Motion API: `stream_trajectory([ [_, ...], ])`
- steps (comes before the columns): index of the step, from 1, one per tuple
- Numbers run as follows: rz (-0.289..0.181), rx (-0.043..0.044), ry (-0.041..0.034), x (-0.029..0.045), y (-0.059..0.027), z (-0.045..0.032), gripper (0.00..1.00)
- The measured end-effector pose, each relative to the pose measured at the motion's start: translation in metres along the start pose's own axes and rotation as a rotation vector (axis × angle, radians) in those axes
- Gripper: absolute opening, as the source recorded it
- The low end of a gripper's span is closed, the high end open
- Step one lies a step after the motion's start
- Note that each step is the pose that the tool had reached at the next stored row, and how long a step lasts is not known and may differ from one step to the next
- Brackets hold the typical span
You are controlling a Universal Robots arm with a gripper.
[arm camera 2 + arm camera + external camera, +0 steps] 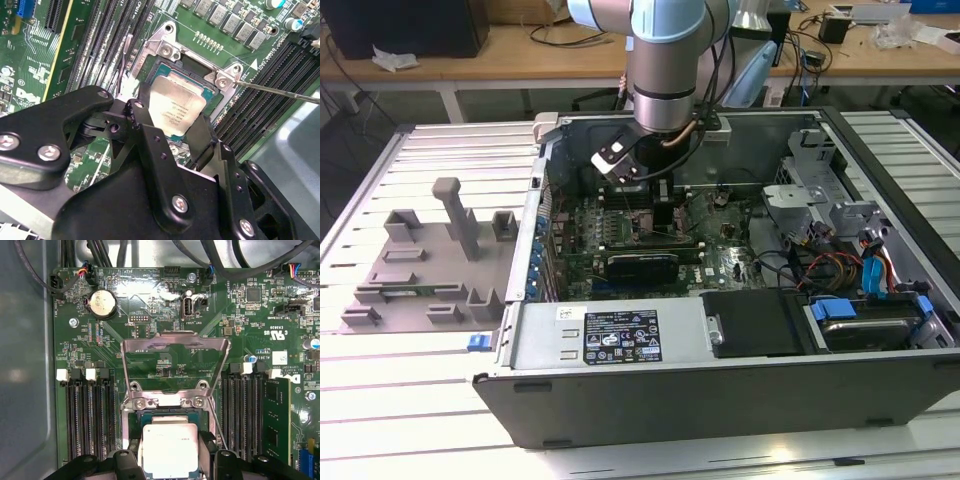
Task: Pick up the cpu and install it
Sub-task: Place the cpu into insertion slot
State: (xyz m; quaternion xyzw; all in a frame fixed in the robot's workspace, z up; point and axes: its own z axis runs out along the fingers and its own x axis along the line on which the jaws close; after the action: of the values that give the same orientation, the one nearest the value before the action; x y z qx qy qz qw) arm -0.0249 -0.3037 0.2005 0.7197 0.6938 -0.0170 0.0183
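1. The tool (172, 114) is closed narrowly on the cpu (179, 102). Its black fingers (200, 136) press against two opposite edges of the chip.
2. The cpu shows its shiny silver top face-up in both wrist views. It lies over the opening of the socket (167, 50), inside the metal-edged frame. I cannot tell whether it already rests in the socket or hangs just above it.
3. In the first wrist view the socket's load plate (175, 347) stands flipped up and open, hinged at the frame's far edge beside two screws.
4. A thin metal lever (280, 92) sticks out from one corner of the frame, swung free.
5. Rows of black memory slots (87, 415) flank the socket on both sides. One green memory module (276, 415) stands in the outermost slot on one side.
6. The motherboard (150, 315) also carries a round coin battery (103, 304), beyond the load plate.
7. In the exterior view the arm (665, 60) reaches straight down into the open computer case (720, 400), with the tool low over the board.
8. A silver power supply (620, 335) lines the case's near wall.
9. The case lies on a slatted table (420, 430). A grey moulded tray (420, 260) sits beside it at the exterior view's left.
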Motion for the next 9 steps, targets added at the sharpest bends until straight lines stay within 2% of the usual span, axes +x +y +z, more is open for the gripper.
stream_trajectory([
  [9,0.0,-0.0003,0.001,0.0002,0.0001,0.0015,0.55],
])
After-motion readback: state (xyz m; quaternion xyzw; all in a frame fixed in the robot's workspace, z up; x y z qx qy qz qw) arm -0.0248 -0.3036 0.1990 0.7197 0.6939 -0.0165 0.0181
